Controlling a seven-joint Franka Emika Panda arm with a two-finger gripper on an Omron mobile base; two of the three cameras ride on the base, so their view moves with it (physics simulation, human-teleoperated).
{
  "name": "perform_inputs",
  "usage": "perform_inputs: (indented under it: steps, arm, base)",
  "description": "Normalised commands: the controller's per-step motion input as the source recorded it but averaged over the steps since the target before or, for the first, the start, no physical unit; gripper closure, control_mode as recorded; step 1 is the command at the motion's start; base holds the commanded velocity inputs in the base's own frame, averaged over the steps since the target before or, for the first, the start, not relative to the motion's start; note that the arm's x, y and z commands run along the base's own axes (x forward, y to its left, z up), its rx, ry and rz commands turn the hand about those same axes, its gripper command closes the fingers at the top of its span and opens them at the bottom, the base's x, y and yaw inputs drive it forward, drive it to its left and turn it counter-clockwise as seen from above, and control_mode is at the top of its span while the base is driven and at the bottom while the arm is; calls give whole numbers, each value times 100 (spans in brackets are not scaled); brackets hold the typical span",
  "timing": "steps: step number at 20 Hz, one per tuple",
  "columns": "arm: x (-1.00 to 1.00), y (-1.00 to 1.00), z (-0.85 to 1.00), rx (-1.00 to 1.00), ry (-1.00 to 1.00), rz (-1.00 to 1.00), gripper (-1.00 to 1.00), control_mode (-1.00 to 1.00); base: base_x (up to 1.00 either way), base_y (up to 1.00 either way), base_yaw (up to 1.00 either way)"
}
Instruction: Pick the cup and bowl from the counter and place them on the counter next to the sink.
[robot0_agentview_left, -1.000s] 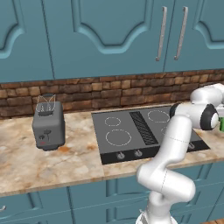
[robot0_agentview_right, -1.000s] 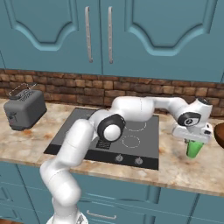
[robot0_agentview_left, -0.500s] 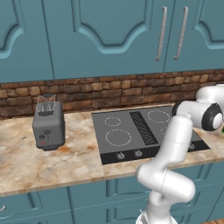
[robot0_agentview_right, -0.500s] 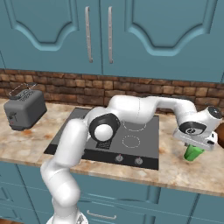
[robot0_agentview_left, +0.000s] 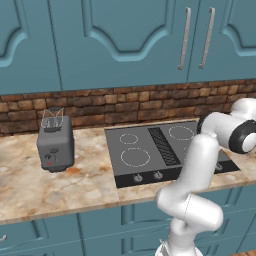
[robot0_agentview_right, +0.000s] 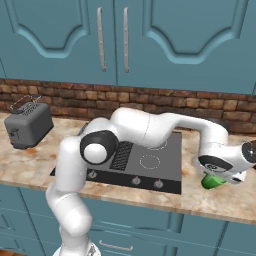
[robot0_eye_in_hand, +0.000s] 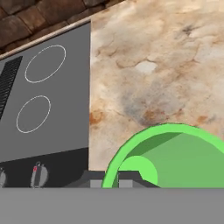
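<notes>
- The white robot arm with dark joints (robot0_agentview_right: 150, 127) reached from the lower left of the right base view across the flat dark grey stovetop with ring marks (robot0_agentview_right: 145, 160) to the right side of the beige-tan marbled stone bench (robot0_agentview_right: 35, 160)
- The end effector (robot0_agentview_right: 220, 172) sat low at the right end of the arm, just past the stovetop's right edge, and was clenched on the small bright green cup (robot0_agentview_right: 214, 181)
- In the right base view the cup showed just under the white hand, its lower part green against the bench; whether it touched the bench surface could not be told
- In the hand view the cup's bright green rim (robot0_eye_in_hand: 170, 155) curved across the lower right, close to the camera, with the open inside of the cup facing up
- Behind the cup in the hand view lay bare marbled bench (robot0_eye_in_hand: 162, 65), and to the left the stovetop (robot0_eye_in_hand: 43, 100) with two thin ring marks and small knobs along its front edge
- A grey boxy toaster (robot0_agentview_left: 55, 142) stood on the bench well to the left of the stovetop, near the red-brown brick backsplash (robot0_agentview_left: 125, 105)
- Teal wall cabinets with slim silver handles (robot0_agentview_left: 197, 37) hung above the backsplash, and teal cabinet fronts ran below the bench
- In the left base view the arm's elbow (robot0_agentview_left: 235, 132) showed at the right edge, over the stovetop's right end
</notes>
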Motion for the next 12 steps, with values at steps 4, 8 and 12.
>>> perform_inputs:
  steps: [4, 8, 12]
  arm:
    - [-74, 28, 73, -1, 8, 0, 100, -100]
    - [-82, 32, 50, -7, 3, 0, 100, -100]
    - [-69, 53, 8, -9, 0, 0, 100, -100]
  base:
    - [0, 0, 0]
    - [0, 0, 0]
    - [0, 0, 0]
